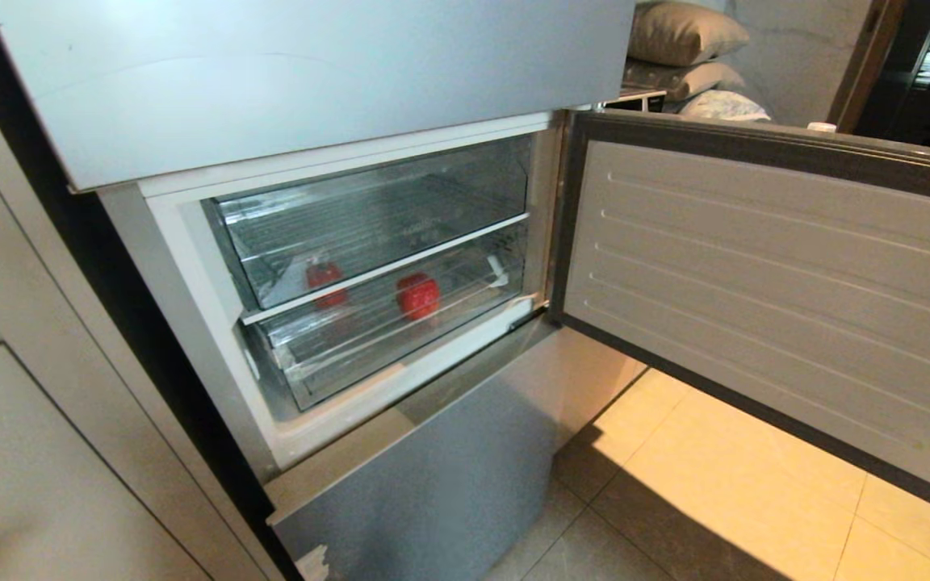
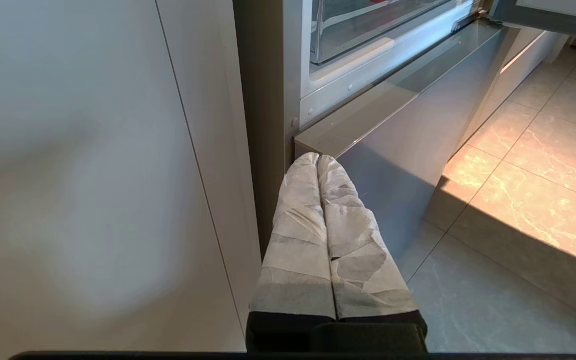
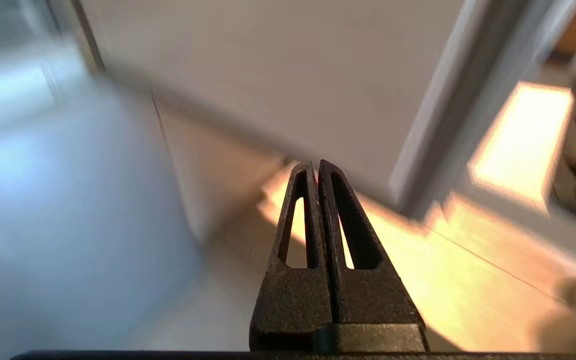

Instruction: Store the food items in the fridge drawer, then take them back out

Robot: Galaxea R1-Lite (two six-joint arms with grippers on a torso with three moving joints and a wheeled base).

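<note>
We see the apple (image 1: 417, 295) inside the drawer (image 1: 400, 319) of the open fridge; both our left gripper (image 2: 318, 159) and right gripper (image 3: 315, 164) hang low, jaws together.

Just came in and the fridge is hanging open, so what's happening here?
Nothing is being handled right now. The fridge door stands wide open, and a red apple sits in the clear fridge drawer, which is pushed in. Another red shape left of it may be its reflection. The left gripper is shut and empty, low beside the fridge's lower corner. The right gripper is shut and empty too, over the floor near the door.
</note>
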